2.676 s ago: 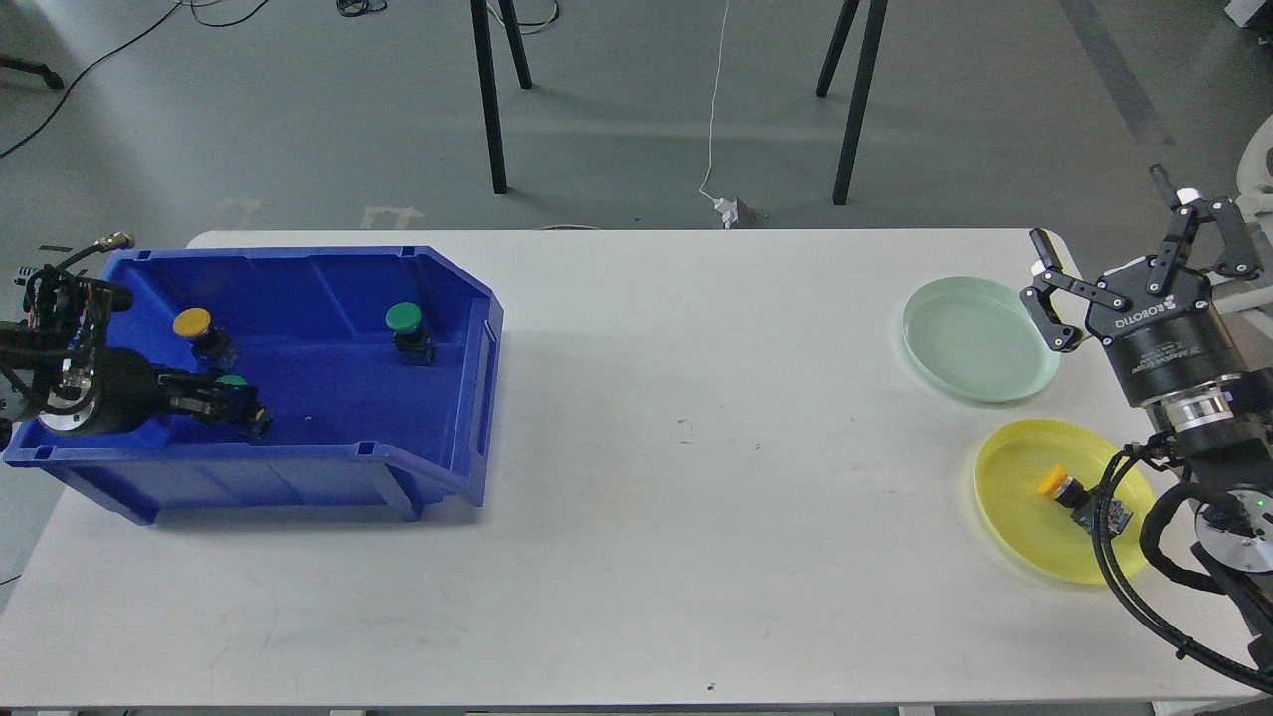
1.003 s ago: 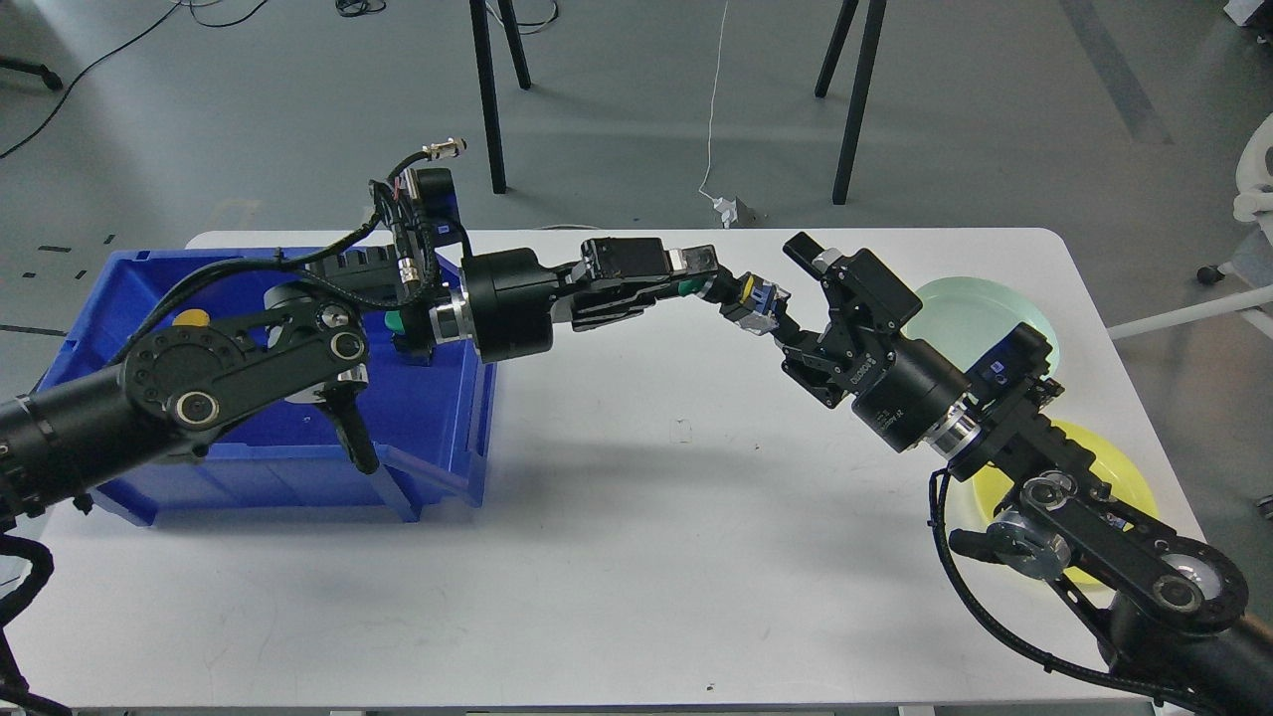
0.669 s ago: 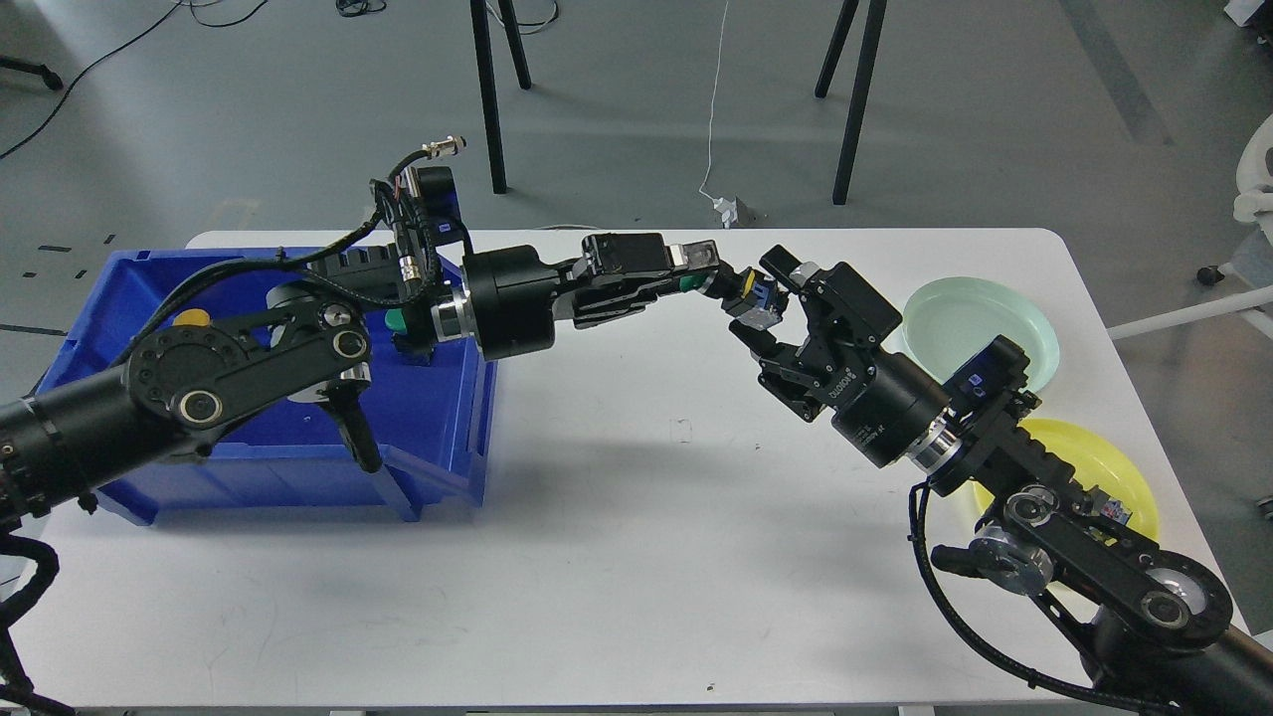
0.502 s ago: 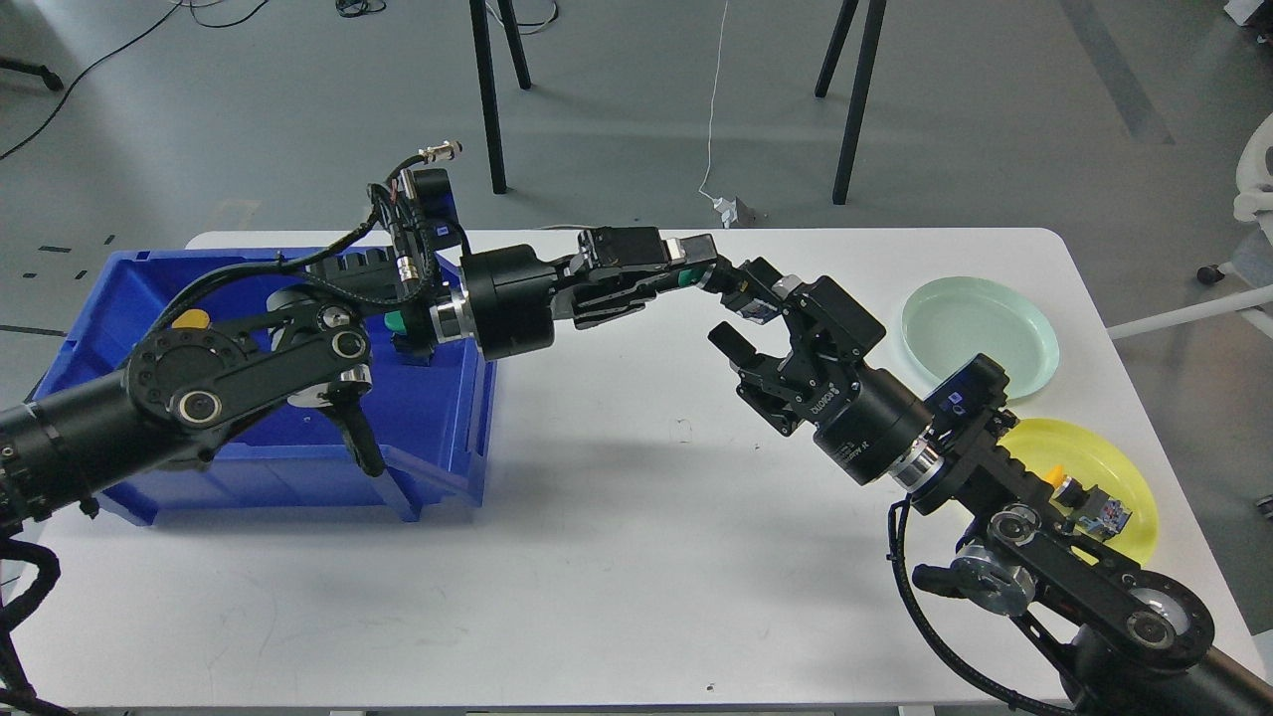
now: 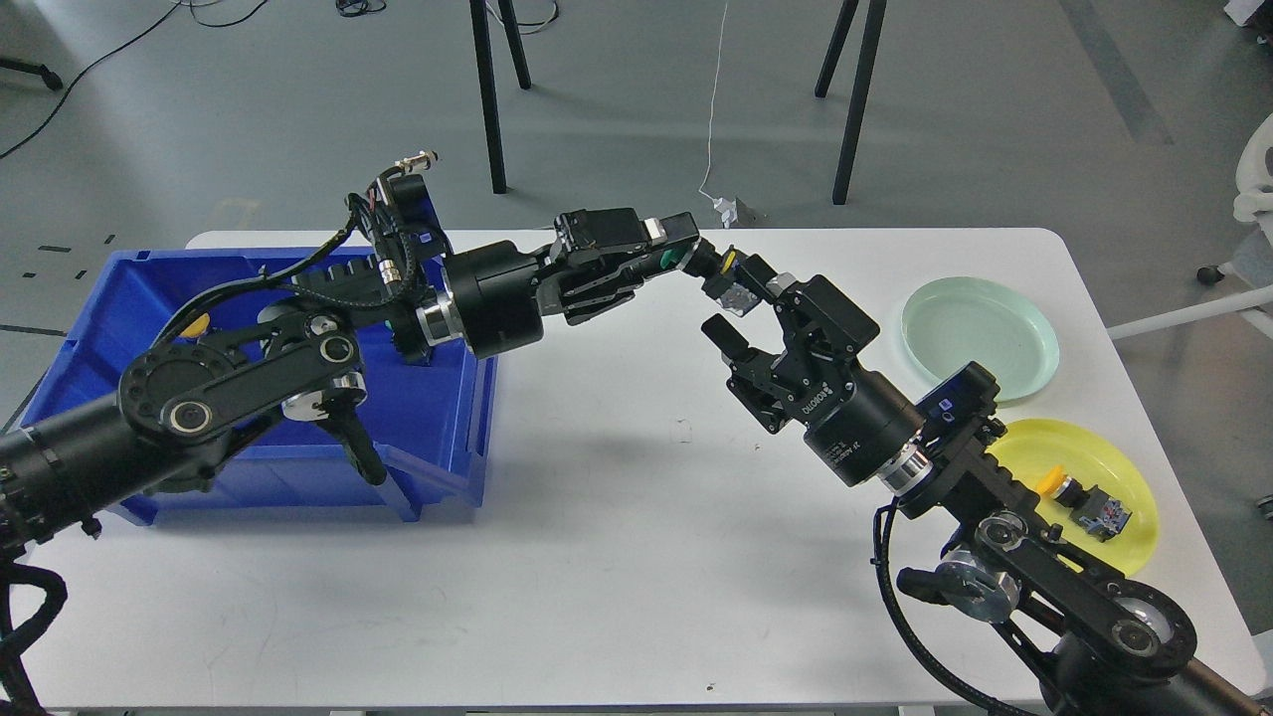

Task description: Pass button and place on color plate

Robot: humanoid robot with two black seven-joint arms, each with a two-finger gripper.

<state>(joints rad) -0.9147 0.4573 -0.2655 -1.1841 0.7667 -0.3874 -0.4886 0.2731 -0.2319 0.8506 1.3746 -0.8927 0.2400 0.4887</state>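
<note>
My left gripper reaches out over the table's far middle and is shut on a green-capped button. The button's dark body sticks out to the right of the fingers. My right gripper is open right next to it, one finger just beyond the button's body and the other below it; I cannot tell whether they touch. The pale green plate lies empty at the right. The yellow plate lies in front of it and holds a yellow-capped button.
A blue bin stands at the table's left under my left arm, with a yellow button partly showing inside. My right arm crosses in front of both plates. Black stand legs stand on the floor behind the table.
My left gripper carried the green button out of the bin to the middle. My right gripper swung in from the plates. Both have since drifted left, the right jaws staying open.
</note>
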